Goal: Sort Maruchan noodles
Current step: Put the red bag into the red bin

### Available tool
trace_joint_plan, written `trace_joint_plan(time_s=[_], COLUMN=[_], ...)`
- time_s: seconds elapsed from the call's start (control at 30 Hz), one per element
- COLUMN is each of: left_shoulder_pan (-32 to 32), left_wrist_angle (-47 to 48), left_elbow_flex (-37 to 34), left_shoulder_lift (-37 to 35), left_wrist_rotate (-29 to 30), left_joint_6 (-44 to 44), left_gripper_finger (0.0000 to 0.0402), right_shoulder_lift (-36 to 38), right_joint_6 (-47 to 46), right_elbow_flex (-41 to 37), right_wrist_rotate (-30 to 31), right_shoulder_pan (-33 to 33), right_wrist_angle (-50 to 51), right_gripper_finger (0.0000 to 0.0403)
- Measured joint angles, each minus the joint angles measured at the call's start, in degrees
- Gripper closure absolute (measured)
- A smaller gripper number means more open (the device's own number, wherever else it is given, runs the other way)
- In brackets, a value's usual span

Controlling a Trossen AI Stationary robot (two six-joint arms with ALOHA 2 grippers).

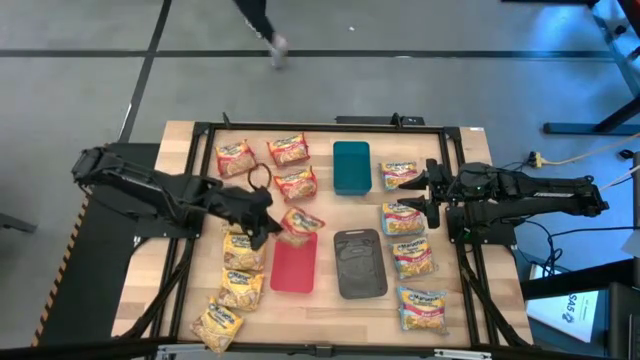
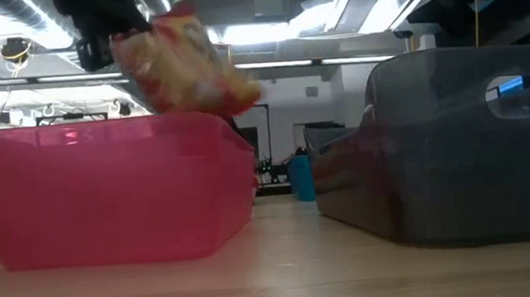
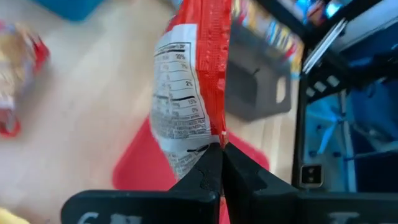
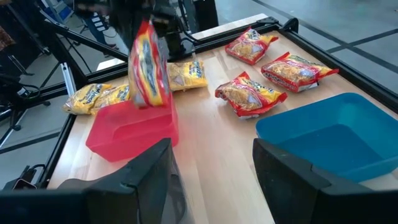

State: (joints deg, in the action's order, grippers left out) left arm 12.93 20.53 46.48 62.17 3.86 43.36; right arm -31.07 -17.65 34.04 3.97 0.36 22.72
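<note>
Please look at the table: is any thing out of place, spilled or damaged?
Nothing looks spilled or damaged. The only packet off the table is a red noodle packet, pinched in the left gripper and hanging above the pink tray. The right gripper waits open beside the teal tray.

Only readable stuff is the Maruchan name on packets on the table and the nutrition facts panel on the back of the red noodle packet (image 3: 186, 93), percentages like 30%, 2%, 15% showing; the rest is too blurry.
</note>
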Motion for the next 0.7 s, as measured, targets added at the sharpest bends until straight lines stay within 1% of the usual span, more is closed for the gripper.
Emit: trace_joint_plan(time_s=[0.13, 0.33, 0.5, 0.7], left_shoulder_pan=[2.08, 3.49, 3.80, 3.80], left_wrist_angle=[-0.52, -2.61, -3.44, -3.04], left_elbow_flex=[0.00, 0.00, 0.00, 0.00], left_shoulder_lift=[3.68, 7.68, 8.81, 8.79], left_wrist_rotate=[2.78, 3.53, 6.59, 7.15], left_joint_6=[-0.30, -1.94, -3.42, -5.80], left_gripper_finger=[0.0401, 0.0401, 0.0401, 0.0401], right_shoulder_lift=[0.01, 0.01, 0.00, 0.01], right_joint_6=[-0.02, -0.02, -0.02, -0.04], right_elbow_flex=[0.00, 0.00, 0.00, 0.00], right_wrist_rotate=[-0.46, -0.51, -0.82, -2.04], right_shoulder_pan=[0.00, 0.02, 0.00, 0.00], right_wrist_angle=[0.00, 0.00, 0.00, 0.02], right_gripper_finger=[0.0178, 0.0178, 0.0178, 0.0178])
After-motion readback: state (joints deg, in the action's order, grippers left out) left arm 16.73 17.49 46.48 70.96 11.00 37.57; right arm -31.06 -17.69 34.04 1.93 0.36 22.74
